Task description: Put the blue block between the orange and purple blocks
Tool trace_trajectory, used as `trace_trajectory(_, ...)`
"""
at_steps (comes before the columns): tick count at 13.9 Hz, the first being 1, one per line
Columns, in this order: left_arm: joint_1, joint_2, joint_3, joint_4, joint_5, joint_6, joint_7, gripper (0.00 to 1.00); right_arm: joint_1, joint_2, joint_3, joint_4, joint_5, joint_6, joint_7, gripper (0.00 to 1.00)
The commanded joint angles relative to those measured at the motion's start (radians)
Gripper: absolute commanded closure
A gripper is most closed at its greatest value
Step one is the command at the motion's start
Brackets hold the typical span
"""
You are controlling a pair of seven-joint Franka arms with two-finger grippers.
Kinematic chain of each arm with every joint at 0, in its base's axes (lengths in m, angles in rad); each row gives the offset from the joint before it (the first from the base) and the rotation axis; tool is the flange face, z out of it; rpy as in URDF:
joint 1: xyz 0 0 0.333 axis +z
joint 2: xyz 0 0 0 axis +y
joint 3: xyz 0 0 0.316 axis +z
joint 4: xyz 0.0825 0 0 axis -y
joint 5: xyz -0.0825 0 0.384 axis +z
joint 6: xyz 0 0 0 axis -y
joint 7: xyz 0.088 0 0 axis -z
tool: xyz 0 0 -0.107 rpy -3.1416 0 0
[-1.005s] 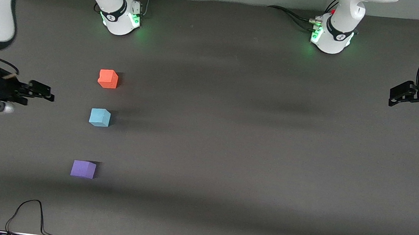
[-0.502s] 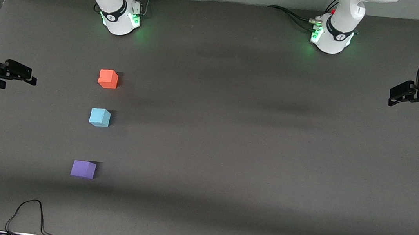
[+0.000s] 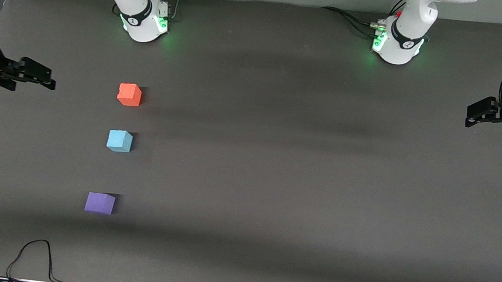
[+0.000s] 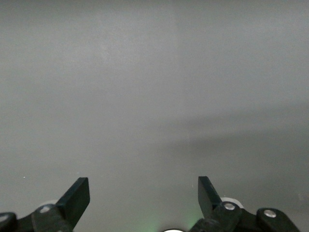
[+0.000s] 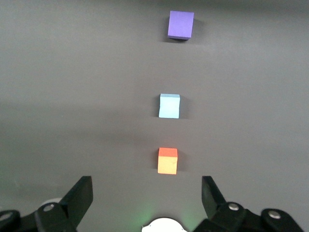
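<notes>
Three small cubes lie in a line on the dark mat. The orange block (image 3: 129, 94) is nearest the robots' bases, the blue block (image 3: 119, 140) is in the middle, and the purple block (image 3: 100, 203) is closest to the front camera. The right wrist view shows the same line: orange block (image 5: 167, 160), blue block (image 5: 169, 106), purple block (image 5: 181, 24). My right gripper (image 3: 41, 76) hangs open and empty at the right arm's end of the table, level with the orange block and apart from it. My left gripper (image 3: 472, 116) waits open and empty at the left arm's end, seeing only bare mat (image 4: 154, 96).
Both arm bases (image 3: 144, 22) (image 3: 396, 44) stand along the mat's edge farthest from the front camera. A black cable (image 3: 32, 253) loops onto the mat at its front edge, near the right arm's end. The gap from blue to purple is wider than from orange to blue.
The right gripper has swung from beside the blue block's level toward the bases, now level with the orange block. The blocks and the left arm have not moved.
</notes>
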Motion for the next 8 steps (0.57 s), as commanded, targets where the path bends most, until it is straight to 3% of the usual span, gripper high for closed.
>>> trace_trajectory(1,0.005,-0.003,-0.004,0.011,-0.006,-0.019,-0.004,0.00,-0.021,-0.156,0.018,-0.261,-0.023,0.163,0.016,0.00)
trace_trajectory(8,0.003,-0.003,-0.004,0.011,-0.008,-0.019,-0.004,0.00,-0.041,-0.127,0.041,-0.253,-0.013,0.185,0.019,0.00)
